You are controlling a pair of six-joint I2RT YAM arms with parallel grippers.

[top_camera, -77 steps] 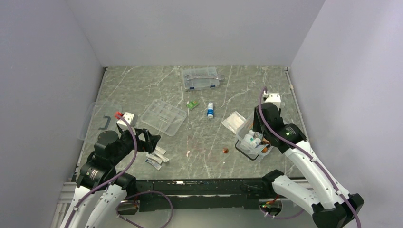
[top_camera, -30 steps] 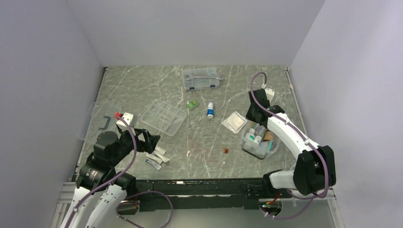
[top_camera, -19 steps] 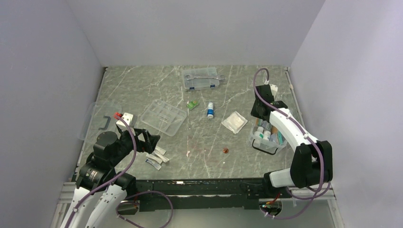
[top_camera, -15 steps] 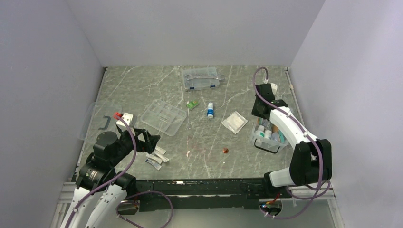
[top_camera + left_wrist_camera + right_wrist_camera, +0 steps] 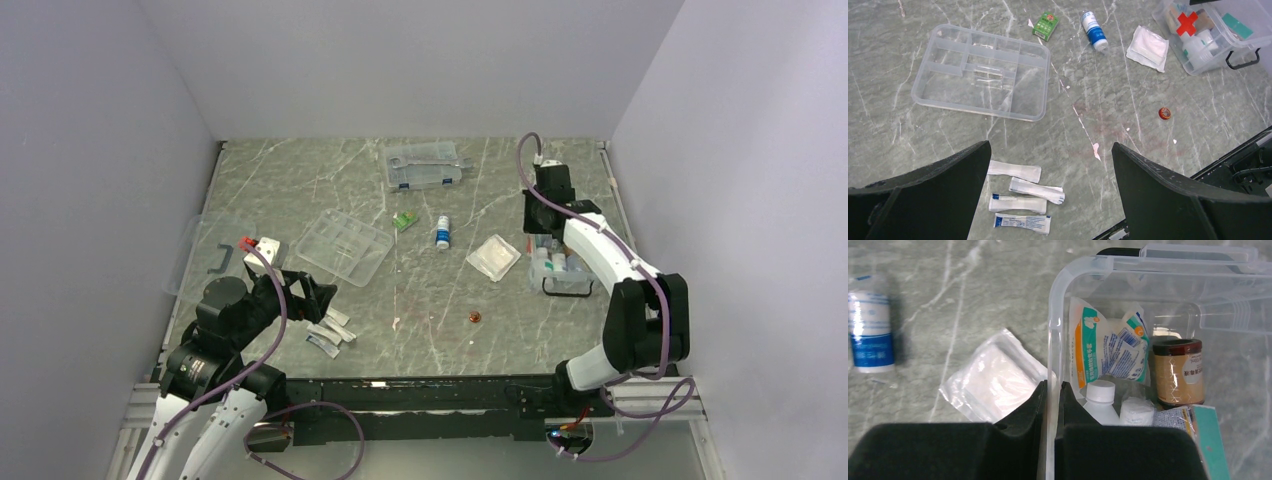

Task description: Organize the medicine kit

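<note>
The clear medicine box (image 5: 562, 270) with a red cross (image 5: 1187, 23) stands open at the right, holding a brown bottle (image 5: 1178, 371), a white bottle (image 5: 1100, 401) and a green-orange packet (image 5: 1108, 347). My right gripper (image 5: 535, 236) is shut on the box's left wall (image 5: 1052, 315), one finger inside and one outside (image 5: 1053, 386). The clear divided tray (image 5: 343, 246) lies left of centre. The black-handled clear lid (image 5: 210, 258) lies at the far left. My left gripper (image 5: 315, 293) is open and empty above several white packets (image 5: 1020, 200).
A blue-and-white bottle (image 5: 442, 232), a small green box (image 5: 404, 221), a gauze packet (image 5: 493, 256) and a red cap (image 5: 474, 317) lie mid-table. A flat case with blue latches (image 5: 424, 165) sits at the back.
My right gripper has closed on the box's wall, carried the box from the front right toward the back and turned it square to the table. The left arm has not moved.
</note>
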